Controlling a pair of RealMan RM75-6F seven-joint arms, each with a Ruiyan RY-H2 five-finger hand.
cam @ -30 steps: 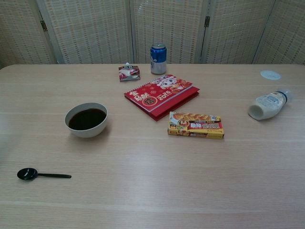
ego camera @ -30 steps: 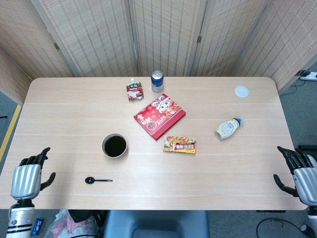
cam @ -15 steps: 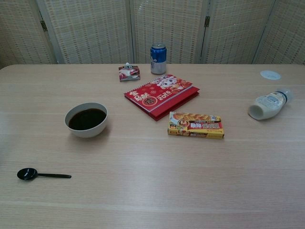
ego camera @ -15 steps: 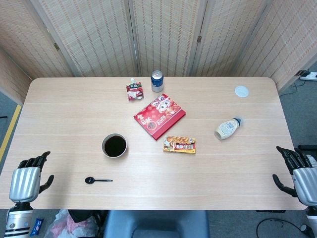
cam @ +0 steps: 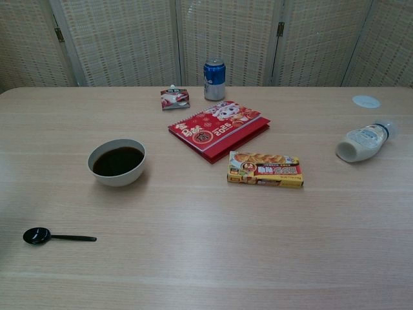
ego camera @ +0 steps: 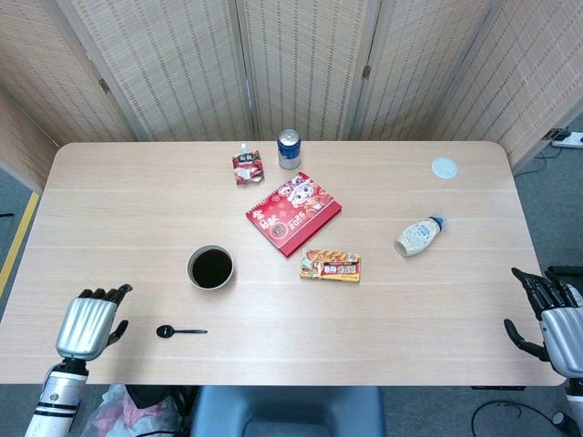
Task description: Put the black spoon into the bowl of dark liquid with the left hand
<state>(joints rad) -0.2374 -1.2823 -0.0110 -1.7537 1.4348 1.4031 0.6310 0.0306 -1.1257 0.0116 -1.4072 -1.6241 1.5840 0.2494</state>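
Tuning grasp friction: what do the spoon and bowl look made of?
Black spoon: likely plastic, thin one-piece body, faint sheen on its round end. Bowl: looks like glazed ceramic, though melamine is possible; smooth off-white wall with a soft gloss, holding dark liquid.

Chest cam: no robot hand in frame, so no hand-relative placement possible. Black spoon [cam: 57, 237] lay flat on the bench [cam: 193, 258]. Bowl of dark liquid [cam: 117, 162] sat upright, apart from the spoon. Soda can [cam: 214, 79] stood upright.
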